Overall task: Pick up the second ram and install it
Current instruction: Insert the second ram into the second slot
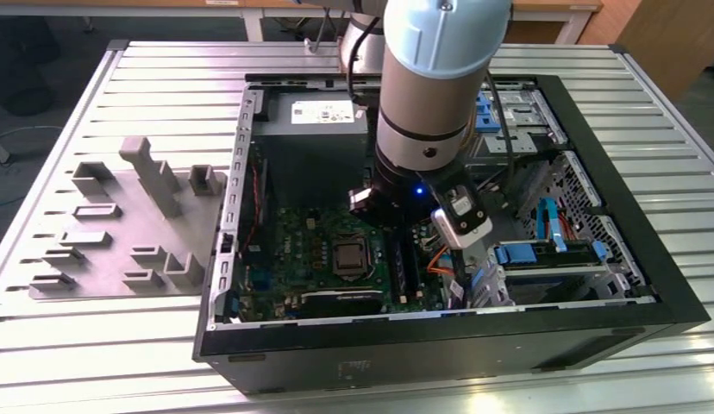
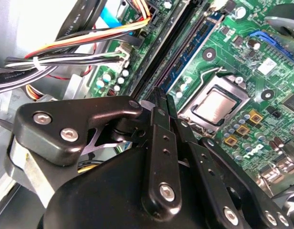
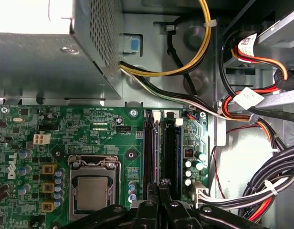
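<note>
The arm [image 1: 438,86] reaches down into an open PC case [image 1: 225,259] lying on a slatted metal counter [image 1: 161,362]. On the exterior view's left, a grey fixture [image 1: 127,233] sits on the counter beside the case.

In both wrist views the claw [image 2: 159,95] [image 3: 162,185] hangs low over the motherboard [image 3: 66,129], at one end of the bank of memory slots. It is narrow, with its tips drawn together into one thin point. I cannot tell whether anything is pinched between them.

The ram [image 3: 171,143] [image 2: 161,57] appears as a long dark strip standing on edge in the slot bank. It runs straight away from the claw's tips, and a blue slot [image 3: 156,143] [image 2: 194,47] lies just beside it on the processor side. Whether it is fully seated cannot be made out.

The processor socket [image 3: 92,191] [image 2: 216,105] lies near the slots. In the first wrist view the metal power supply [image 3: 42,62] sits beyond the board's far edge. Yellow and black cables [image 3: 185,67] loop from it towards the slots.
</note>
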`<state>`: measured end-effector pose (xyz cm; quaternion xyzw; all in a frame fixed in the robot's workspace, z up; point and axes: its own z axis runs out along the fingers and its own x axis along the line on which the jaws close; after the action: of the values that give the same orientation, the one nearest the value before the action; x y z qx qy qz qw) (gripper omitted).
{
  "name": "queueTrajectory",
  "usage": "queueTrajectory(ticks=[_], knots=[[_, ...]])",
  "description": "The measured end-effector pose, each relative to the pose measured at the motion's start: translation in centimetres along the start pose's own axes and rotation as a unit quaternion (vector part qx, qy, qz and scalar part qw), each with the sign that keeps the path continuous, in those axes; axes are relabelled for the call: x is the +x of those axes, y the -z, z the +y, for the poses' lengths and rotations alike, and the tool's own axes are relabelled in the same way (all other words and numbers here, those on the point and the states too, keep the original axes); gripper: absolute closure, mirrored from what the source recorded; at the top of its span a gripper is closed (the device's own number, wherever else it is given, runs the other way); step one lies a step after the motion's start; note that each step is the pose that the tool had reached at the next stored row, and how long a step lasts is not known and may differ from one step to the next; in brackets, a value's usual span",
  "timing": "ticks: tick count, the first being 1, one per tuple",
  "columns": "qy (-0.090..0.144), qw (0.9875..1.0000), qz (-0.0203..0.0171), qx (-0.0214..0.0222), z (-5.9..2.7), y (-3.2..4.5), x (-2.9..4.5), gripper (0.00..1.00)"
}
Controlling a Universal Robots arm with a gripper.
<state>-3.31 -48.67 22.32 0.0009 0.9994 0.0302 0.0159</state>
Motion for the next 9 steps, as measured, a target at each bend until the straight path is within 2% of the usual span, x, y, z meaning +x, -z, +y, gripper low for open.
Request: queueTrajectory(ticks=[9], knots=[[-0.001,1.0000,0.0000,0.0003,-0.01,-0.08,0.00,0.87]])
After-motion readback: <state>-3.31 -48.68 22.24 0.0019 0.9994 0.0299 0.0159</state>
